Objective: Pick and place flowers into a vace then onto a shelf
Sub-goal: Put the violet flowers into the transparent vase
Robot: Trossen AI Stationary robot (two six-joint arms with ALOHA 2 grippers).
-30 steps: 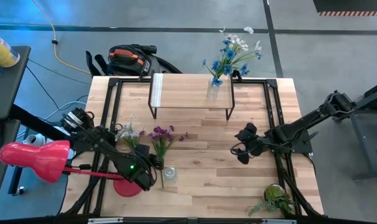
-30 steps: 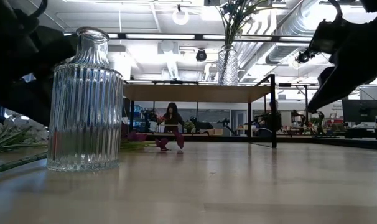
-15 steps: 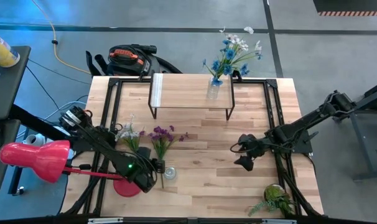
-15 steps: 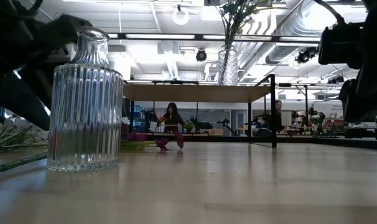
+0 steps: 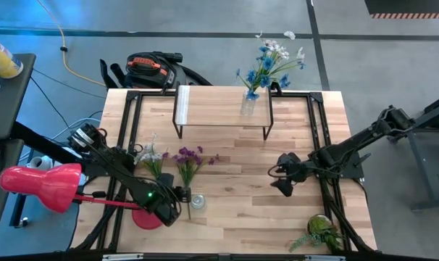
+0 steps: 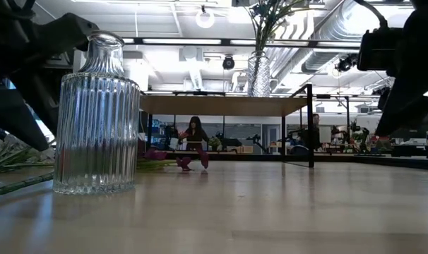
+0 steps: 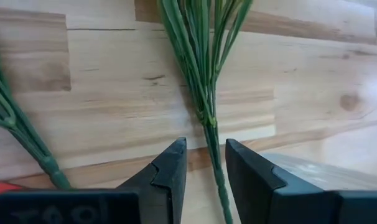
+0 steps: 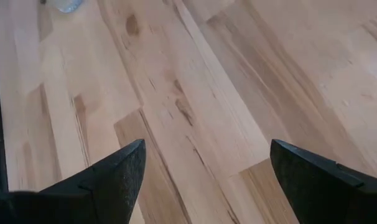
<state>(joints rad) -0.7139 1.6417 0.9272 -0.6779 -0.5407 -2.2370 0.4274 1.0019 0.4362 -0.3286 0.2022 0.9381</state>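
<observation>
Purple flowers (image 5: 188, 161) lie flat on the table, their green stems (image 7: 208, 118) running toward the near edge. My left gripper (image 7: 205, 146) is open, one finger on either side of the stem end, beside an empty ribbed glass vase (image 5: 198, 201) (image 6: 95, 120). The stem passes through the gap; I see no touch. Pale white flowers (image 5: 151, 155) lie to the left of the purple ones. A second vase with blue and white flowers (image 5: 250, 101) stands on the shelf (image 5: 223, 107). My right gripper (image 5: 281, 183) hangs open over bare table, right of centre.
A bushy potted plant (image 5: 321, 230) sits at the near right corner. A red lamp-like object (image 5: 42, 187) and a red disc (image 5: 148, 217) lie by the left arm. Black frame rails (image 5: 317, 138) run along both table sides. Bare wood lies between the grippers.
My right gripper has moved toward the table's near edge and turned, its fingers staying wide apart. The flowers and both vases have kept their places.
</observation>
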